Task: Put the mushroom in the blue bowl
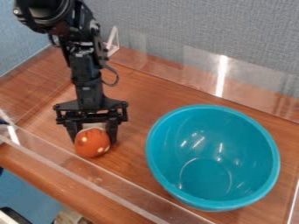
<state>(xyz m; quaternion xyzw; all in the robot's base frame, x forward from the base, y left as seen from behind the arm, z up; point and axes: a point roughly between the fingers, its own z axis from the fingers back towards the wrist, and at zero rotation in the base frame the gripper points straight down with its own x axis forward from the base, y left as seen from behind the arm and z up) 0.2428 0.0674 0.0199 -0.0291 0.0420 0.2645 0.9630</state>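
Note:
The mushroom [93,143], with a glossy reddish-brown cap, sits on the wooden table at the front left. My gripper [93,129] points straight down over it, one black finger [66,121] on each side of the cap. The jaws have closed in on the cap, and they press its sides. The blue bowl [214,157], large and turquoise, rests upright on the table to the right of the mushroom, a short gap away. Nothing lies inside the bowl.
A clear plastic wall [70,171] runs along the table's front edge just in front of the mushroom. Another clear panel [251,79] stands at the back right. The black arm [82,61] rises from the gripper toward the upper left.

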